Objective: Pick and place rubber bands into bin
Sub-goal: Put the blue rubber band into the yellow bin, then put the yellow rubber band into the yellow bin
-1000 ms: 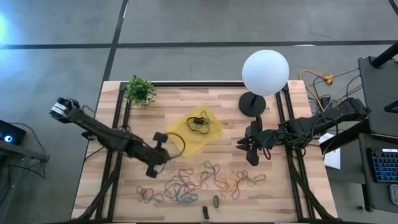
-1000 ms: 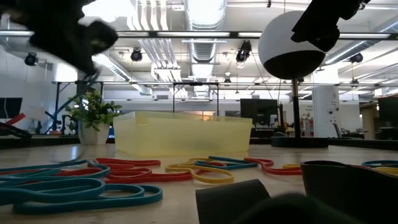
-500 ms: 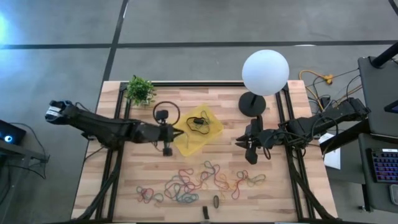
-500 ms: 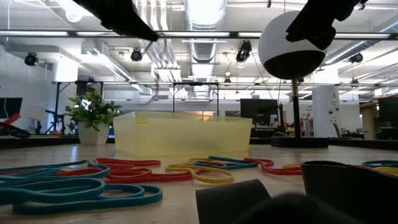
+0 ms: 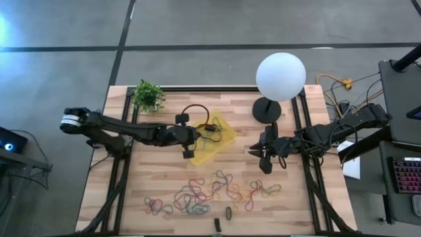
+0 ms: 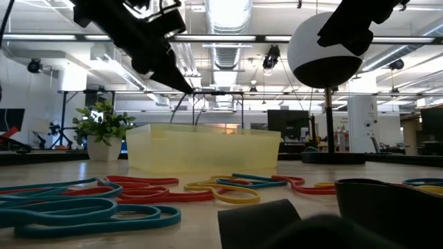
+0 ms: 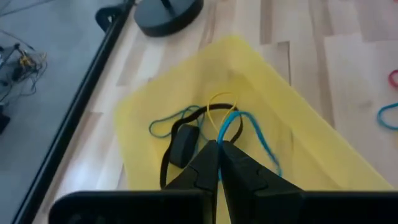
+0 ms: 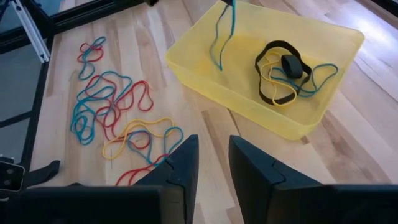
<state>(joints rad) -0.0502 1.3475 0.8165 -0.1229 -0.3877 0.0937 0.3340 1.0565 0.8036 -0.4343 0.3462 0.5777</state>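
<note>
Left gripper: we see our left gripper (image 7: 219, 163) above the bin (image 5: 222, 141), fingers pressed together on a blue rubber band (image 8: 221, 34) that dangles into the bin.
Right gripper: our right gripper (image 5: 264, 158) waits near the black lamp base (image 5: 266, 110), well apart from the bin, its fingers a little apart with nothing between them.
Bin contents: we count a black band (image 8: 273, 68), a yellow one and a blue one around a small dark piece (image 7: 182, 144) already inside.
Loose bands: the rest of the rubber bands (image 5: 210, 192) lie tangled on the table (image 5: 131, 191) in red, blue and yellow.
Risk, release: we judge the thin blue rubber band could cling to a finger when we let go and ride back out as we withdraw.
Risk, rim: the blue rubber band hangs close to one wall; if we drop it there, part of it may drape over the edge.
Risk, bin: the bin looks light; we could nudge it if we descend.
Risk, pile: tangled loops may come up several at once.
</note>
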